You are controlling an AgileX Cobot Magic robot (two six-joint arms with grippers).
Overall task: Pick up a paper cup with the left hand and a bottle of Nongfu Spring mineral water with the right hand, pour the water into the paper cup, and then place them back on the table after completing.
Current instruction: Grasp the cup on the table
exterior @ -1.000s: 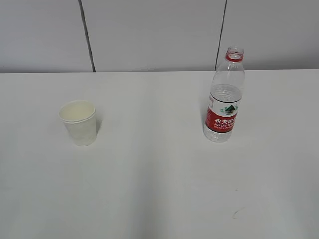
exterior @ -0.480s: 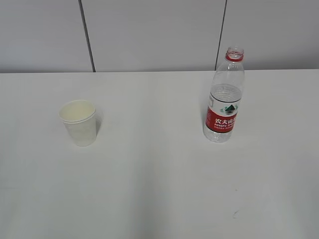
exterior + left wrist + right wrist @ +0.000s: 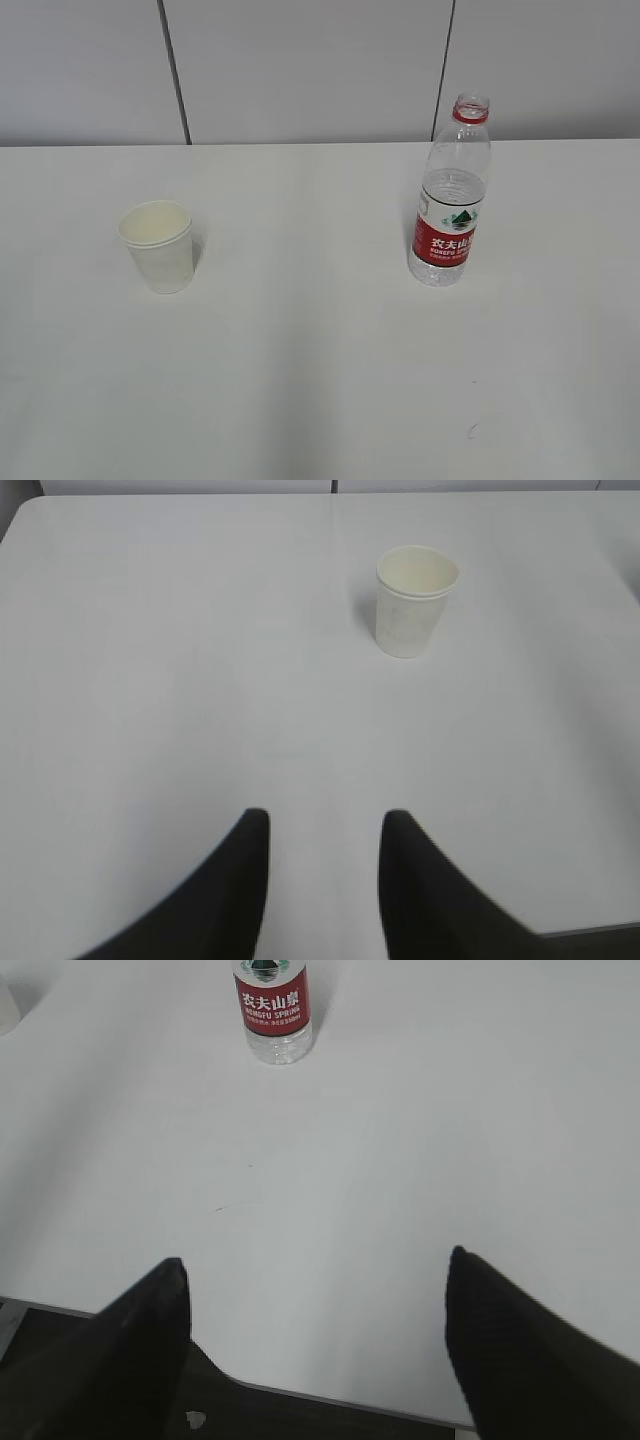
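A white paper cup [image 3: 158, 246] stands upright on the left of the white table [image 3: 320, 370]; it also shows in the left wrist view [image 3: 413, 600], far ahead of my left gripper [image 3: 322, 817], which is open and empty. An uncapped Nongfu Spring bottle [image 3: 451, 208] with a red label stands on the right, partly filled with clear water. In the right wrist view its lower part [image 3: 272, 1010] shows at the top, far ahead of my right gripper [image 3: 315, 1257], open wide and empty. Neither arm shows in the exterior view.
A grey panelled wall [image 3: 310, 70] stands behind the table. The table's near edge [image 3: 330, 1398] runs just below the right gripper's fingers. A small dark scuff mark [image 3: 470, 430] lies on the tabletop at the front right.
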